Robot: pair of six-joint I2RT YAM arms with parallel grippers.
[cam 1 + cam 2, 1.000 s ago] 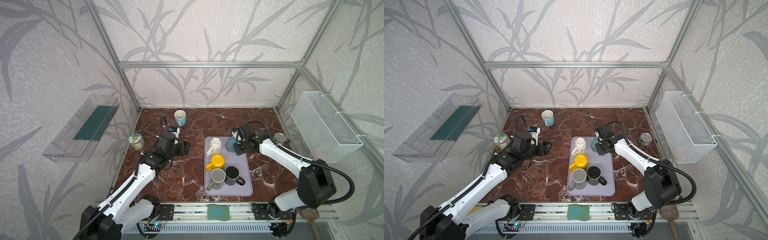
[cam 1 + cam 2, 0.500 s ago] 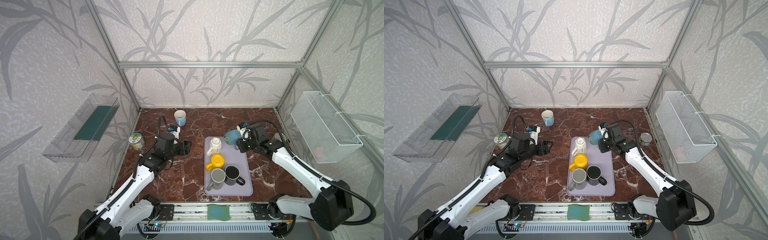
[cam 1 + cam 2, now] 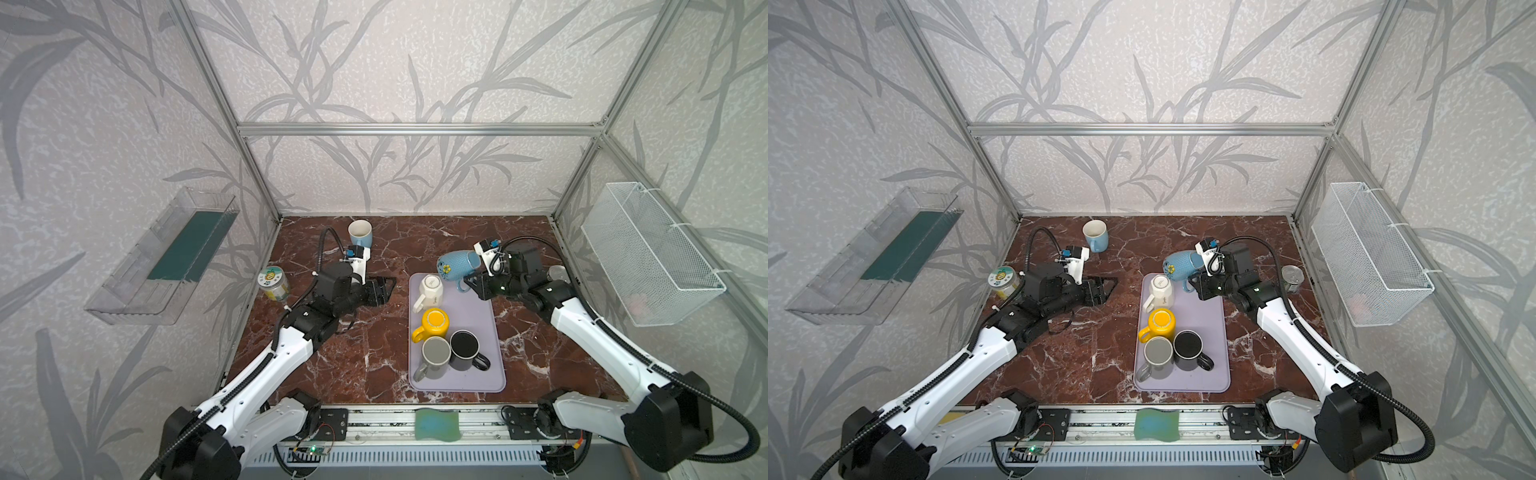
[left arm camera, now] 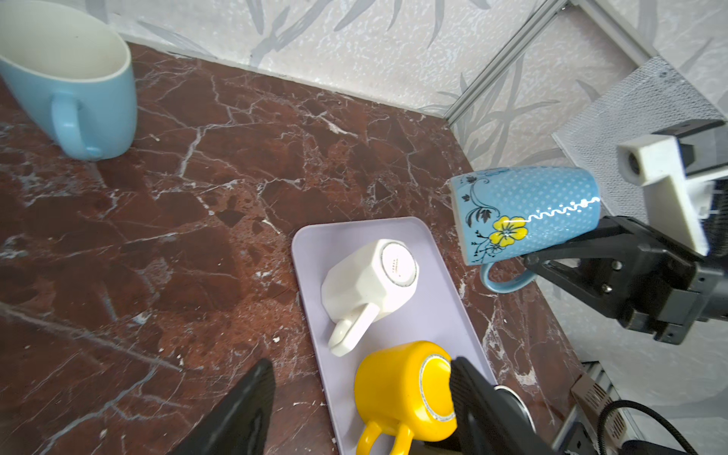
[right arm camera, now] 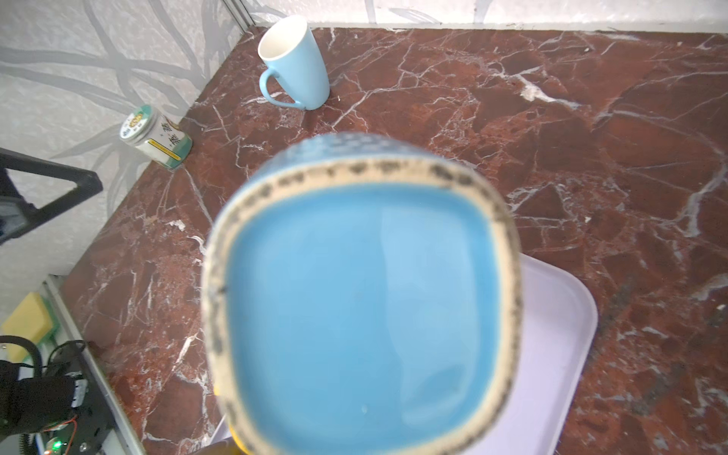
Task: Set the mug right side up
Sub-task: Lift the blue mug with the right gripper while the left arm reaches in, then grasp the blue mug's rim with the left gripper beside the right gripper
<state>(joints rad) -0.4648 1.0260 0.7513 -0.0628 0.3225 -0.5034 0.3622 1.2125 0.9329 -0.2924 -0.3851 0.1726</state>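
Overhead, two robot arms reach across one red marble tabletop (image 3: 374, 353). One wire basket (image 3: 648, 253) hangs on the wall behind the right claw (image 3: 471, 282), and one clear shelf (image 3: 166, 257) on the wall behind the left claw (image 3: 384, 287). One lavender tray (image 3: 478, 316) lies below the right claw.

Six mugs are in view. The right claw, pinched narrow, holds the floral blue mug (image 3: 455, 264) in the air on its side, handle down, over the tray's far corner. Four sit on the tray below it: the white mug (image 3: 430, 289) and yellow mug (image 3: 434, 324) bottom up, the grey mug (image 3: 435, 357) and black mug (image 3: 464, 349) side by side. One plain blue mug (image 3: 360, 233) stands upright beyond the left claw.

The left claw gapes wide with nothing in it, pointing at the white mug. One lidded jar (image 3: 274, 283) stands behind the left claw, and one tin (image 3: 557, 274) behind the right.
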